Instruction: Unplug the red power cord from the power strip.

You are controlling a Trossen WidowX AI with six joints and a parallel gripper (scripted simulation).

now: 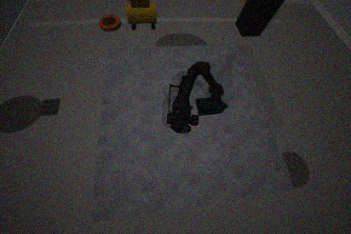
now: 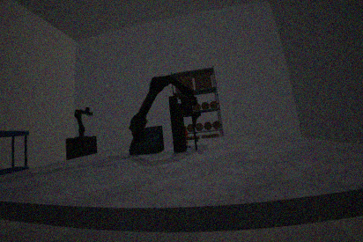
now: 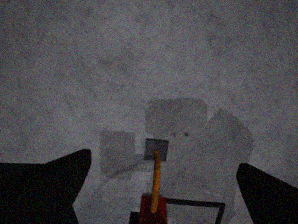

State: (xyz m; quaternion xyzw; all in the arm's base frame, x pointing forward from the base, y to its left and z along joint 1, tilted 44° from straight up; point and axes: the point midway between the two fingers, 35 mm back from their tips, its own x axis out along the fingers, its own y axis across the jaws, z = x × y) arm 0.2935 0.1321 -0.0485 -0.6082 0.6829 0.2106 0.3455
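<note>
My gripper (image 1: 182,120) (image 3: 165,164) is open, its dark fingertips wide apart, with nothing held between them. In the wrist view the red plug (image 3: 161,215) is at the bottom edge, between the spread fingers and touching neither in view. An orange cord (image 3: 156,180) runs from it up to a small grey block. The plug's lower part is out of view. The power strip cannot be made out with certainty, nor whether the plug sits in it. In the top and exterior views the plug and cord are too dark and small to tell.
A thin black frame (image 3: 195,202) (image 1: 169,98) stands beside the plug. A tall black column (image 2: 177,123) stands by the arm. A dark box (image 1: 210,106) (image 2: 151,140) is near the arm's base. Shelves (image 2: 203,79) stand behind.
</note>
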